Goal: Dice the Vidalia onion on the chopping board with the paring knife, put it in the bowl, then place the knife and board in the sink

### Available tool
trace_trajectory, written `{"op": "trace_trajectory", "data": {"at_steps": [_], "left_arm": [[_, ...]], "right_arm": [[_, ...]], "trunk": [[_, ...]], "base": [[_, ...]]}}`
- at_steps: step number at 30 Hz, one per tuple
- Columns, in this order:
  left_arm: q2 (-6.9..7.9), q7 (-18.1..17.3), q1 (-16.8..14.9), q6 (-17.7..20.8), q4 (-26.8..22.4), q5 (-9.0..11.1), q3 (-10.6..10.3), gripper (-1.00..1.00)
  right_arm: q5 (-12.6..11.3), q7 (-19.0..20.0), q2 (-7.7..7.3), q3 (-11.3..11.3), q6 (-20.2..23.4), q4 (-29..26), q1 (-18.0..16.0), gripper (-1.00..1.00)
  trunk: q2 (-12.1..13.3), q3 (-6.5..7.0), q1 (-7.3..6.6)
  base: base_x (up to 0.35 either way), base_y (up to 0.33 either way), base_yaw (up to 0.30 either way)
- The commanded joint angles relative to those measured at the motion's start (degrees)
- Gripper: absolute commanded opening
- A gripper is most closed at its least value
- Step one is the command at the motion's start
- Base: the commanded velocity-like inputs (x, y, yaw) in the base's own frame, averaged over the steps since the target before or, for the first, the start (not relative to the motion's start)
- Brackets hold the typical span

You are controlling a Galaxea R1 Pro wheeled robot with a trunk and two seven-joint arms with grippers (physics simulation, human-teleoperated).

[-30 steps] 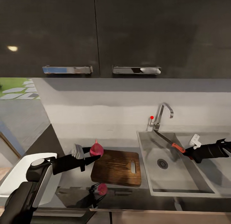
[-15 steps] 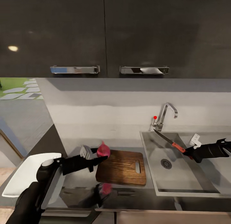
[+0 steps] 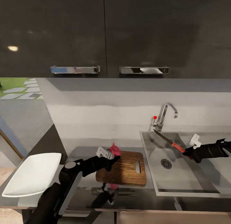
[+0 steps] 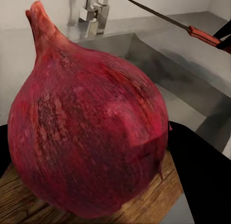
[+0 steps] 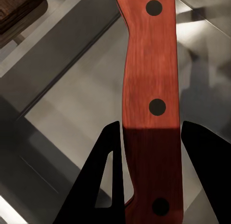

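The left gripper (image 3: 113, 155) is clamped on the onion (image 3: 114, 149), a dark red bulb held over the left rear corner of the chopping board (image 3: 123, 169); its pointed stem tip leans up and toward the back wall, and whether its base touches the wood cannot be told. In the left wrist view the onion (image 4: 89, 132) sits close against the camera with wood grain just beneath it. The board lies flat on the countertop (image 3: 83, 185), long axis running left to right, its slot handle at the end nearest the sink (image 3: 179, 179). The right gripper (image 3: 189, 152) grips the end of the knife (image 3: 168, 140) handle above the basin; the blade runs from there toward the tap (image 3: 166, 113), point up and leftward. The right wrist view shows the handle (image 5: 151, 89) clamped between both fingers (image 5: 108, 161). The bowl (image 3: 32, 174) rests at the counter's left end, well apart from the board.
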Motion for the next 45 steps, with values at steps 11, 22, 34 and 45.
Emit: {"op": "trace_trajectory", "data": {"at_steps": [11, 22, 34, 45], "left_arm": [[-4.55, 7.0, -3.3, 0.5, 7.5, 0.5, -0.1, -1.0], [-5.22, 12.1, -3.9, 0.5, 11.2, 0.5, -0.2, -1.0], [-6.32, 12.9, -3.8, 0.2, 14.8, -3.3, -0.3, -1.0], [-6.03, 12.8, -3.8, -3.3, 14.9, -3.7, -0.9, -1.0]], "right_arm": [[-0.4, -0.1, 0.19, 0.3, 0.4, 0.0, -0.1, -1.0], [-0.4, -0.1, 0.19, 0.3, 0.3, 0.0, -0.1, -1.0], [-0.4, -0.2, 0.15, 0.6, 0.4, 0.0, -0.1, -1.0], [2.0, -0.2, 0.03, 2.6, 0.4, 0.0, -0.1, -1.0]], "trunk": [[-0.1, -0.13, 0.04], [-0.1, -0.13, 0.04], [-0.1, -0.13, 0.04], [-0.1, -0.13, 0.04]], "base": [[0.0, 0.0, 0.0], [0.0, 0.0, 0.0], [0.0, 0.0, 0.0], [0.0, 0.0, 0.0]]}}
